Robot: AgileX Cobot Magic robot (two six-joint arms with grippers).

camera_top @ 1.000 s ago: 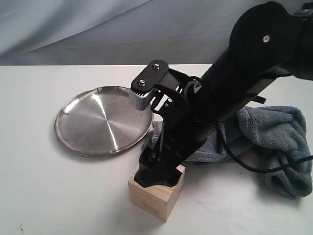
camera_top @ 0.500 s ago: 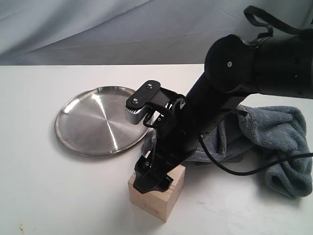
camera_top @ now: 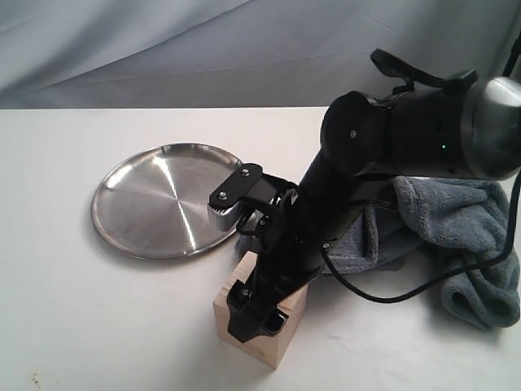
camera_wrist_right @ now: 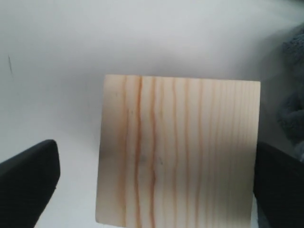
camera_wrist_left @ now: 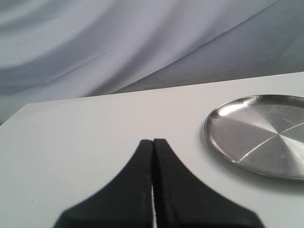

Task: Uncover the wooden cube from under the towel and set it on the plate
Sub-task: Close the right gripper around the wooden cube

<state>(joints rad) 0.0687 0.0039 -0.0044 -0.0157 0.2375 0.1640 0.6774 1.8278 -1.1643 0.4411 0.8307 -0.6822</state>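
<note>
straight below the right hand (camera_wrist_right: 154,185) lies the wooden cube (camera_wrist_right: 178,152), between its fingers (camera_wrist_right: 28,185), which stand wide apart, gripping nothing.

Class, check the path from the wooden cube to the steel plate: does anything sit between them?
Nothing visible does. Bare table lies between the wooden cube and the plate; the towel lies off to the right.

Right wrist, seemingly straight above cube (camera_wrist_right: 178,152)
</note>
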